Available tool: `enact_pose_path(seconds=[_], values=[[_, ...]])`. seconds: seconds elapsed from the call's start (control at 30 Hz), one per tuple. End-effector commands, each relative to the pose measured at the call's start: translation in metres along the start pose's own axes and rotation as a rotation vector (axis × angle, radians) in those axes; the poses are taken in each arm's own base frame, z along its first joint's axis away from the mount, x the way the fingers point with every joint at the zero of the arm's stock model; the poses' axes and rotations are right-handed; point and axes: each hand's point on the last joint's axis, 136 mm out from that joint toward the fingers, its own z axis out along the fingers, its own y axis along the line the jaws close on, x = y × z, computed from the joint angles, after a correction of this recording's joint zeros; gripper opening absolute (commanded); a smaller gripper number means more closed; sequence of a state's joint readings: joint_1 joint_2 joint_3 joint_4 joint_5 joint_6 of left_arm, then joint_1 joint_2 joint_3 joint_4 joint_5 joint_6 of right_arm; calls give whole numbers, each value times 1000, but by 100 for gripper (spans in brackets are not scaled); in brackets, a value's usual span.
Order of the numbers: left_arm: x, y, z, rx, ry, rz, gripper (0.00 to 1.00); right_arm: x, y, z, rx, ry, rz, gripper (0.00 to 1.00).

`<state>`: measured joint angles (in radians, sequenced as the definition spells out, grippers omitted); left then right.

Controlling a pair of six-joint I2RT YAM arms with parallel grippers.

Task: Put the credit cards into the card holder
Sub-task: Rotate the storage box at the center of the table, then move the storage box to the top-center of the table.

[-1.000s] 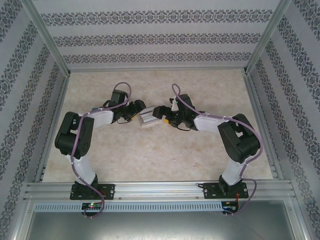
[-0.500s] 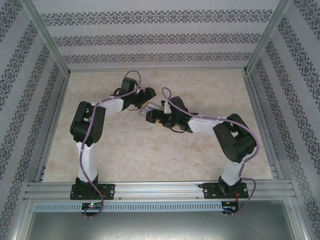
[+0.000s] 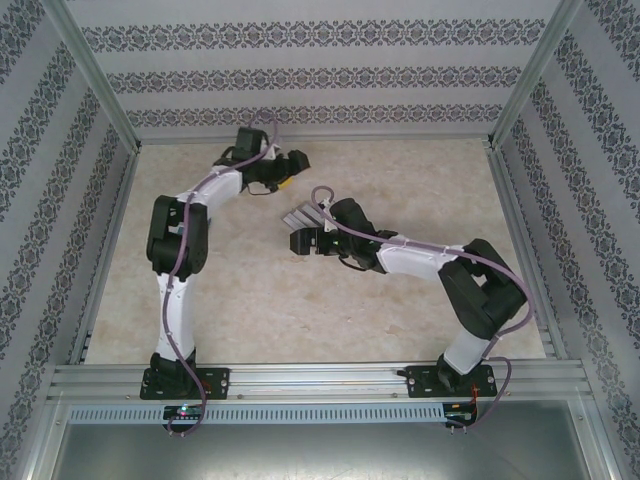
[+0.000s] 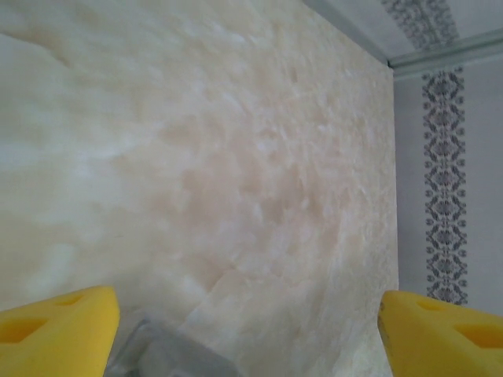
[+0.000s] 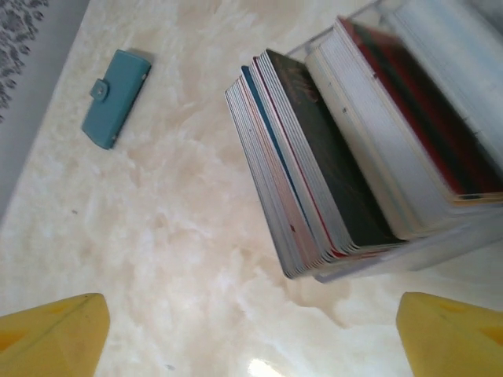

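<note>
Several credit cards (image 5: 292, 184) stand edge-on in a grey-white slotted rack (image 5: 444, 239), with dark red ones (image 5: 420, 110) further along the row. The teal card holder (image 5: 116, 98) lies shut and flat on the table, up and to the left of the rack near a wall. My right gripper (image 5: 251, 334) hangs open just short of the cards' lower edges, nothing between its yellow fingertips (image 5: 55, 334). From above, the right gripper (image 3: 300, 242) sits at the near-left end of the rack (image 3: 306, 214). My left gripper (image 3: 290, 168) is open over bare table near the back wall.
The table top is pale marbled stone (image 3: 420, 180), walled by patterned panels on three sides. In the left wrist view a blurred grey shape (image 4: 161, 353) sits low between the yellow fingertips (image 4: 59, 334). Open floor lies left of the rack.
The left arm has swung away from the rack toward the back wall and its jaws have widened. The right gripper has barely moved and is still at the rack's near end.
</note>
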<state>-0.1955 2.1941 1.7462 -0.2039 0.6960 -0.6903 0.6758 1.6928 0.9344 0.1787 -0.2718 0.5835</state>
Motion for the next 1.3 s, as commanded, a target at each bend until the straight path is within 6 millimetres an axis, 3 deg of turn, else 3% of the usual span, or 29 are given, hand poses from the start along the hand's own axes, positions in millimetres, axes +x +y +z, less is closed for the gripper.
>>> enact_pose_path(seconds=[0.0,0.17,0.33,0.6,0.73,0.9,0.97,1.07,1.13,1.27], values=[[-14,-8,-62,-78,-68,26,87,15,-20,-9,113,17,-138,89],[-4,8,-124,-197,-166,-20,91,28,-27,3,141,56,-239,62],[27,35,-180,-351,-237,-72,96,20,-27,34,207,35,-351,41],[73,70,-239,-518,-331,-122,100,-13,0,86,182,-63,-453,42],[87,83,-247,-534,-347,-157,100,-33,20,116,134,-66,-510,48],[89,100,-254,-550,-373,-207,99,-56,39,137,100,-77,-551,59],[88,112,-255,-569,-376,-232,99,-61,49,135,64,-81,-544,61],[88,129,-254,-581,-355,-281,99,-63,72,115,15,-91,-548,65],[86,141,-253,-609,-349,-287,99,-61,89,92,-24,-104,-552,67],[72,168,-257,-720,-346,-273,99,-51,101,43,-53,-137,-522,70]])
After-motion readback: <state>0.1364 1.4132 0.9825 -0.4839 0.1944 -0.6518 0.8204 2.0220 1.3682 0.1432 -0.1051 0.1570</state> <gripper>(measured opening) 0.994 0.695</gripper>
